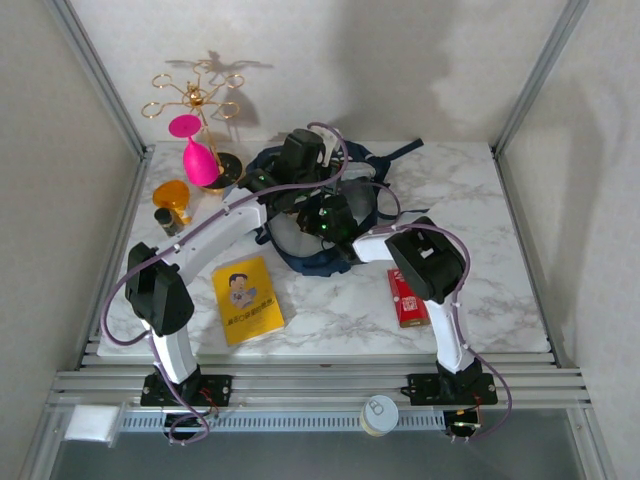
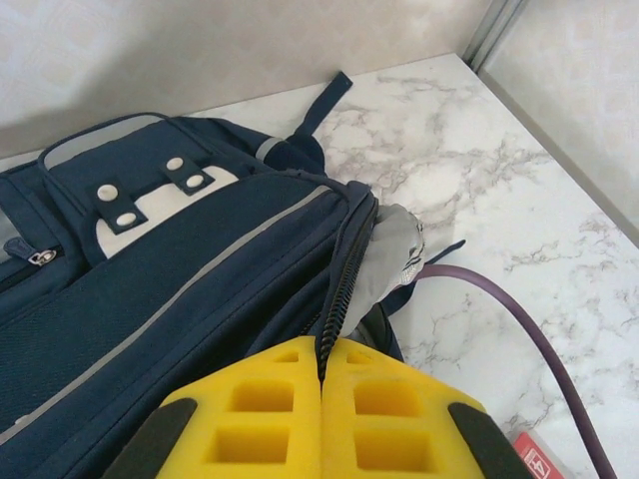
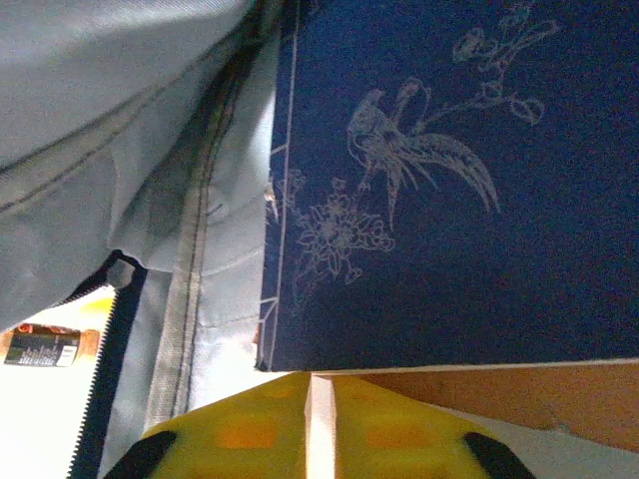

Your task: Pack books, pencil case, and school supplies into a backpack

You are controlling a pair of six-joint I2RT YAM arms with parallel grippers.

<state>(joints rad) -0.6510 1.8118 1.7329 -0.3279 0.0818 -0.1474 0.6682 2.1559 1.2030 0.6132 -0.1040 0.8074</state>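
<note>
The left gripper is clamped on the zip edge of the backpack, holding its mouth open; inside it the right gripper seems just short of the near edge of the navy book, which stretches straight ahead of it, deeper into the backpack, so the push should follow that line. The book's far end is cut off and its depth hard to judge; the yellow book and red pack lie in front of the backpack.

A marble table is sitting between pale textured walls; 2 aluminium posts are framing it, and soft light is casting shadows.
</note>
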